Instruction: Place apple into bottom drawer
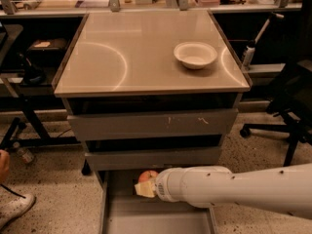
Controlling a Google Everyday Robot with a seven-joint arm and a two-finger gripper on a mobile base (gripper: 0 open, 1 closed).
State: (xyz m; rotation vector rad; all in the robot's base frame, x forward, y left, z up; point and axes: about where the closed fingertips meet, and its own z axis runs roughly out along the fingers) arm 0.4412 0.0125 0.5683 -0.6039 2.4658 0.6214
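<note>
The red-orange apple [147,176] sits at the tip of my gripper [145,185], low over the back of the open bottom drawer [122,216]. The gripper is at the end of my white arm [229,189], which reaches in from the right. The pale fingers [145,189] close around the apple's lower side. The drawer is a deep grey tray pulled out towards the camera, below the two shallower drawers [153,126]. The lower part of the apple is hidden by the gripper.
A white bowl [195,54] stands on the beige cabinet top [126,57]. A black office chair [292,101] is at the right. A shoe [12,208] and black table legs are at the left on the speckled floor.
</note>
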